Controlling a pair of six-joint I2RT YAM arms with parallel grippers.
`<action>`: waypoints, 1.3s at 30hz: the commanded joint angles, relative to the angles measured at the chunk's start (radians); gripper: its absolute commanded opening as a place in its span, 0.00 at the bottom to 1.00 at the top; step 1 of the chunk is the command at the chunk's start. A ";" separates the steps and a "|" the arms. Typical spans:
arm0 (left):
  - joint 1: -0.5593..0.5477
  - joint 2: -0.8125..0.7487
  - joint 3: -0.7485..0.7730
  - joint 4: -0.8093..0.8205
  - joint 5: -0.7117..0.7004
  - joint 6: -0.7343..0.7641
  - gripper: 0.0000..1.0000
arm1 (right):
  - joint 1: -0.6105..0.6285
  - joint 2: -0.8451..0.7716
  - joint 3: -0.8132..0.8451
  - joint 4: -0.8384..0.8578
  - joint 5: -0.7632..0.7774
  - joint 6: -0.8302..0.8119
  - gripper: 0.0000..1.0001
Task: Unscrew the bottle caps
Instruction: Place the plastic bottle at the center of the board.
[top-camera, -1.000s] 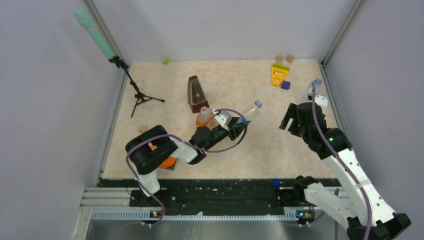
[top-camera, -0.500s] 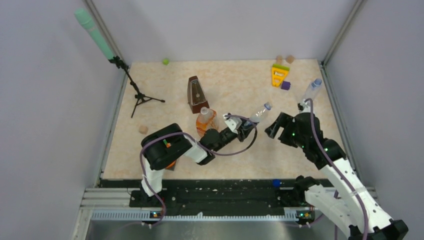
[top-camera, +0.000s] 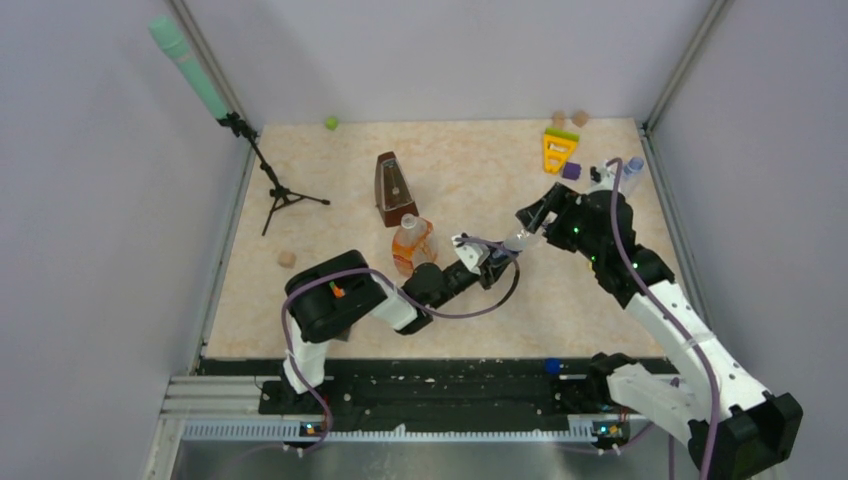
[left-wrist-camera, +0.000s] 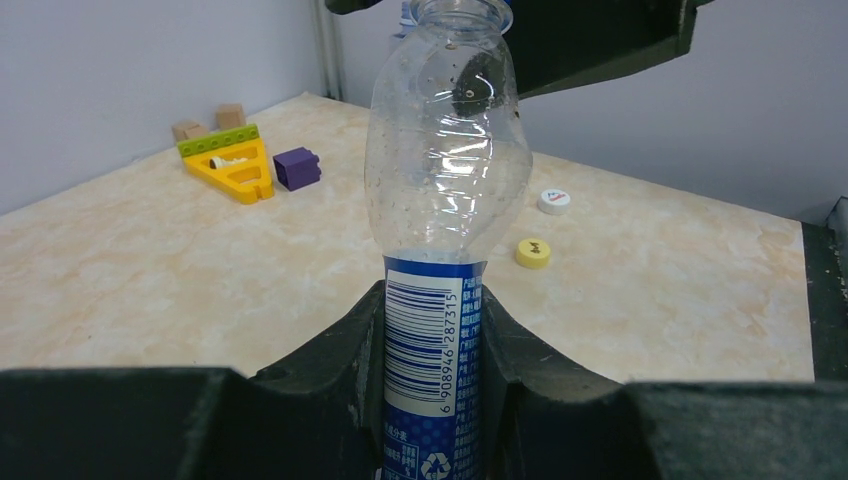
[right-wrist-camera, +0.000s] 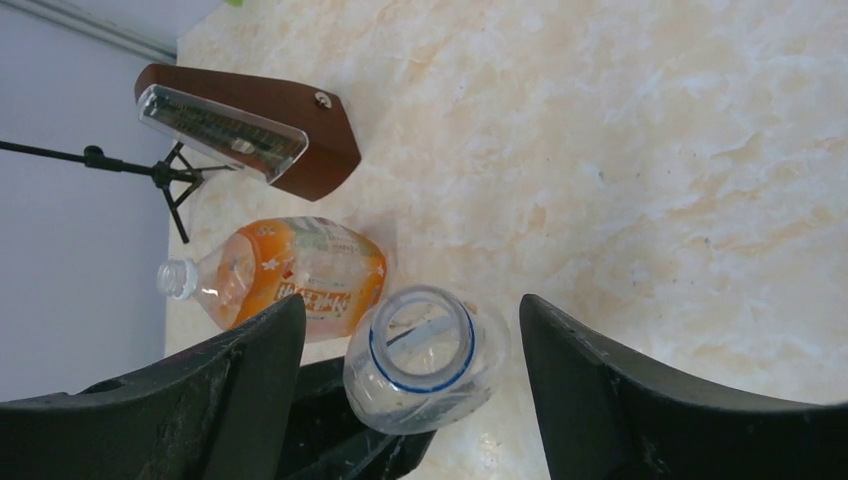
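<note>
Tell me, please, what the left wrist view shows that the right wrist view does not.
Left wrist only: the yellow cap and white cap on the table, and the purple block. Right wrist only: the metronome and the orange bottle standing. Both: the blue-label bottle, clamped by the left gripper, its top inside the open right gripper.

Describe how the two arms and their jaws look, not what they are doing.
Both arms mix glossy white link shells with black joint housings. The left arm has a bulky black joint bearing a small orange mark, and a purple cable loops around it. The right arm carries a similar purple cable and small green lights near its wrist. The jaws on both are matte black, broad and wedge-shaped.
</note>
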 joint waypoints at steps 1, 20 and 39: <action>-0.010 -0.027 -0.004 0.128 -0.047 0.015 0.04 | -0.007 0.056 0.092 0.064 -0.036 -0.037 0.74; -0.008 -0.063 -0.045 0.128 -0.027 0.027 0.91 | 0.009 0.051 0.022 0.271 -0.057 -0.277 0.00; 0.001 -0.506 -0.051 -0.594 0.020 -0.072 0.95 | 0.163 0.039 -0.136 0.479 0.116 -0.665 0.15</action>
